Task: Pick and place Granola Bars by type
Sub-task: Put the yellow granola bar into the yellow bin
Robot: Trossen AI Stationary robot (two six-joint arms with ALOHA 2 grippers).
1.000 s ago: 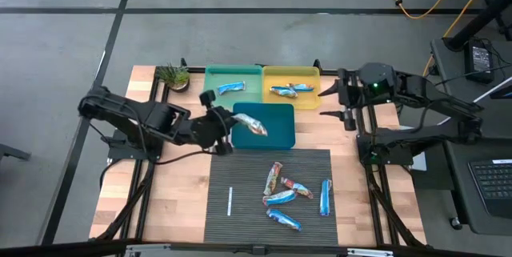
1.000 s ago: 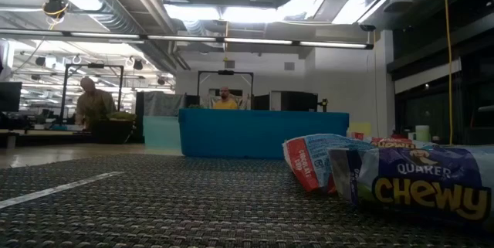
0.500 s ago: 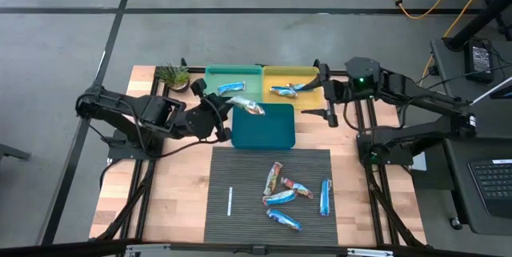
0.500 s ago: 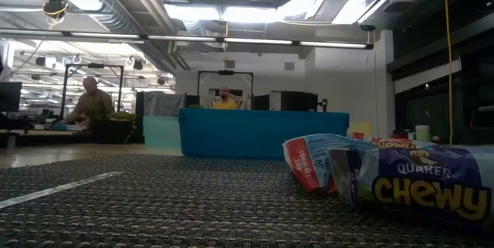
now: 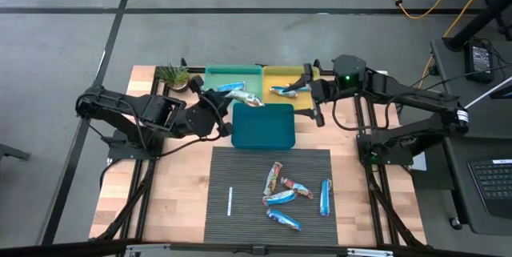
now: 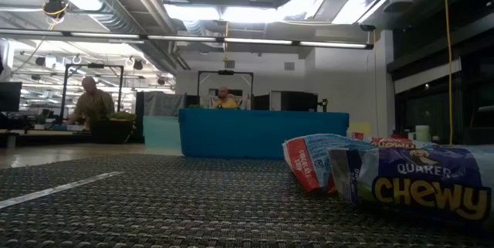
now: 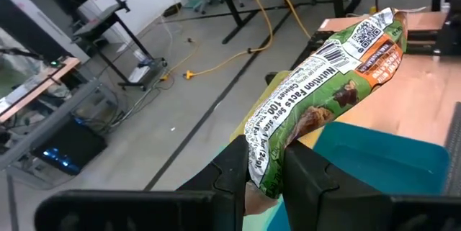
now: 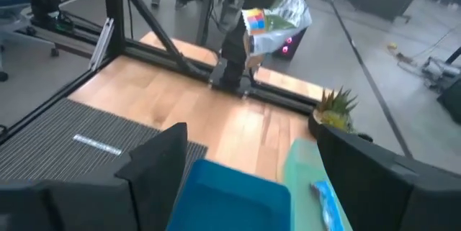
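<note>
Your wooden worktop [image 5: 172, 197] carries a dark ribbed mat [image 5: 248, 209], green [image 5: 214, 81], yellow [image 5: 310, 77] and blue [image 5: 276, 133] trays, a small plant [image 5: 173, 74].

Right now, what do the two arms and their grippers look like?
Both arms are dark, jointed and matte, with black cabling. The right arm shows a small green light near its wrist. The right gripper has broad, flat black fingers; the left gripper has blocky black fingers.

grey concrete floor [image 5: 240, 25] with dark seams, orange cable [image 5: 416, 5], bright ceiling lights [image 6: 255, 8], desks [image 6: 46, 132]
</note>
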